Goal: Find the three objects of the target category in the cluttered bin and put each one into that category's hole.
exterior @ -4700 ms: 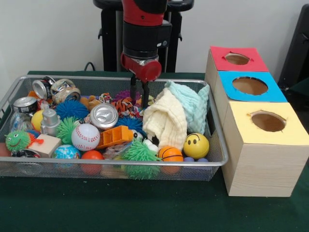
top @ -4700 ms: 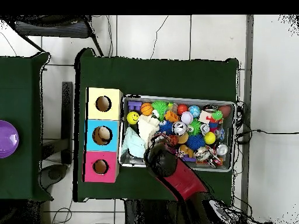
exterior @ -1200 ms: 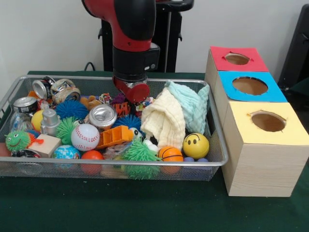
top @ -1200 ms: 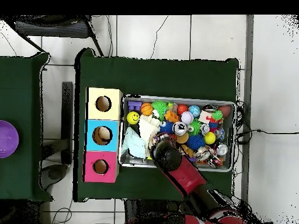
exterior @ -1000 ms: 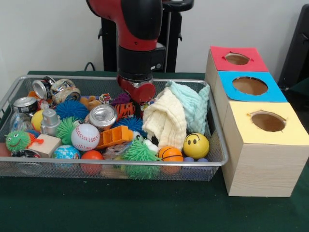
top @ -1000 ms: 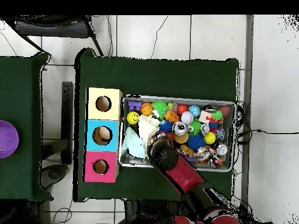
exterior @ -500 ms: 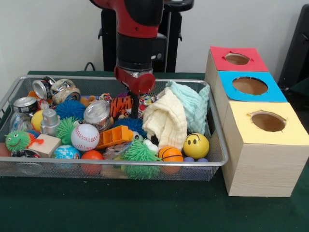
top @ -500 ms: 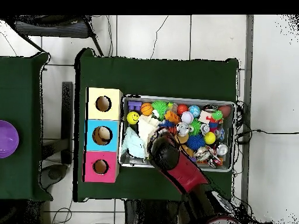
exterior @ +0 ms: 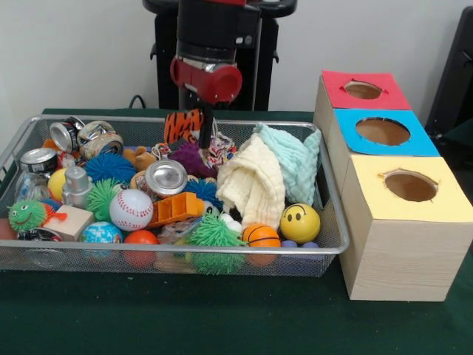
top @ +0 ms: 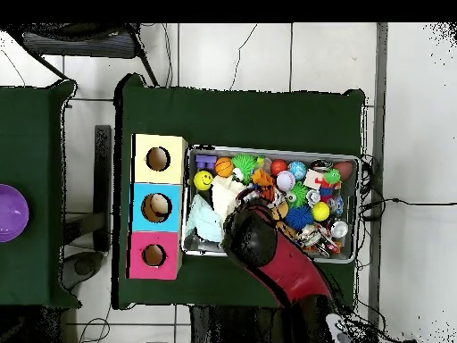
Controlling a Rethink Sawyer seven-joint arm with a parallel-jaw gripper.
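Observation:
My gripper (exterior: 196,134) is shut on the orange plush with black stripes (exterior: 182,124) and holds it above the back middle of the wire mesh bin (exterior: 44,118). A tan-brown plush (exterior: 140,157) lies in the clutter below and to the left. I cannot make out the yellow duck. The red-bordered hole (exterior: 363,89) is on the farthest wooden box at the right. In the overhead view the arm (top: 259,246) covers the gripper and the held plush over the bin (top: 268,150); the red box (top: 153,255) is at the left.
A cream cloth (exterior: 253,181) and a mint cloth (exterior: 295,159) are heaped at the bin's right end. Cans, spiky balls, a baseball (exterior: 131,209) and a smiley ball (exterior: 300,222) fill the rest. The blue-bordered hole (exterior: 382,131) and yellow-bordered hole (exterior: 410,186) lie nearer.
The gripper went down into the clutter, closed on the striped plush and has risen with it. A silver can beside it shifted and settled.

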